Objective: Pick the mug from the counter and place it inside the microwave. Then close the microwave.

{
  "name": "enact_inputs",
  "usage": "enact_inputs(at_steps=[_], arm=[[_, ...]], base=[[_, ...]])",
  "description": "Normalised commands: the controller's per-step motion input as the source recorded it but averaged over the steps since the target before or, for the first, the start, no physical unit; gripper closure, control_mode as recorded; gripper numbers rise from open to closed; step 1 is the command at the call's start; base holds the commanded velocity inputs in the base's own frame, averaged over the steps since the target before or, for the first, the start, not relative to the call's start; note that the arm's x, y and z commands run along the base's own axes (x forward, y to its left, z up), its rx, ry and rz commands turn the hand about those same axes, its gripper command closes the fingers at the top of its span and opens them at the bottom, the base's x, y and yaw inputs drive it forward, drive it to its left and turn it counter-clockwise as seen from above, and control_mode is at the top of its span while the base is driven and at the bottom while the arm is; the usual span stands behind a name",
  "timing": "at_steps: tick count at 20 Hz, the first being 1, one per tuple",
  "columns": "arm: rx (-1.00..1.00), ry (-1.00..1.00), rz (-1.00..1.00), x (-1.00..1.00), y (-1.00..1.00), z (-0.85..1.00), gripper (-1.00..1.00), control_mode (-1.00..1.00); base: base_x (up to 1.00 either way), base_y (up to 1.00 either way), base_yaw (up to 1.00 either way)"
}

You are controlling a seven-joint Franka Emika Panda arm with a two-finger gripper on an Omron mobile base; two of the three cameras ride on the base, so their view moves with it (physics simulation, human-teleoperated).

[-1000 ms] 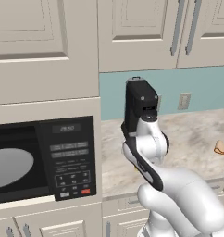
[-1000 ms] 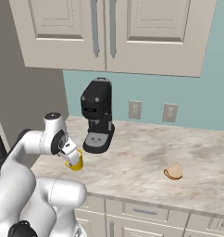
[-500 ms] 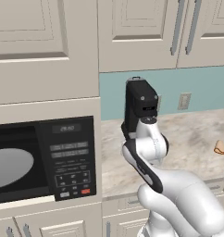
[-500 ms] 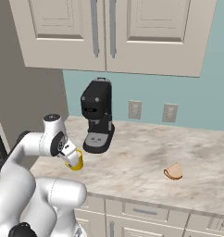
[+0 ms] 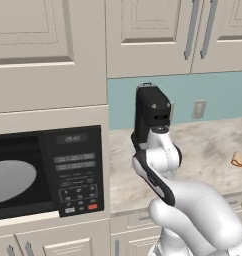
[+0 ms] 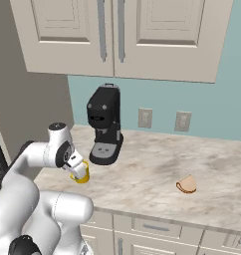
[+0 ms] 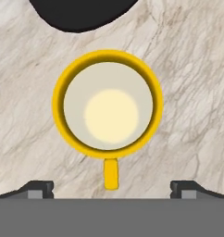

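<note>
Two dark fingertips (image 7: pixel 37 189) of the gripper (image 7: pixel 111 190) stand wide apart at the bottom of the hand view, gripping nothing. Directly above the point midway between them, at twelve o'clock, the mug (image 7: pixel 108 104) stands upright on the counter (image 7: pixel 192 69), seen from straight above; its handle points toward six o'clock, between the tips and touching neither. In the right base view the mug (image 6: pixel 81 172) sits just below the hand, with the coffee machine (image 6: pixel 105 130) close by at about one o'clock and a tan bit of food (image 6: pixel 186 184) well apart at three o'clock. In the left base view the microwave (image 5: pixel 48 170) stands shut, its white round plate (image 5: pixel 10 181) showing inside.
</note>
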Motion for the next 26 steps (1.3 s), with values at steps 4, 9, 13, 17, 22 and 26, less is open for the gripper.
enact_inputs(at_steps=[4, 9, 13, 17, 22, 26], arm=[[0.00, 0.00, -0.02, 0.00, -0.21, -0.09, -1.00, -1.00], [0.00, 0.00, 0.00, 0.00, -0.06, -0.06, -1.00, -1.00], [0.00, 0.00, 0.00, 0.00, 0.00, -0.10, -1.00, -1.00], [0.00, 0.00, 0.00, 0.00, 0.00, -0.22, -1.00, -1.00], [0.00, 0.00, 0.00, 0.03, 0.00, -0.27, -1.00, -1.00], [0.00, 0.00, 0.00, 0.00, 0.00, -0.23, -1.00, -1.00]], base=[[0.00, 0.00, 0.00], [0.00, 0.00, 0.00], [0.00, 0.00, 0.00], [0.00, 0.00, 0.00], [0.00, 0.00, 0.00], [0.00, 0.00, 0.00]])
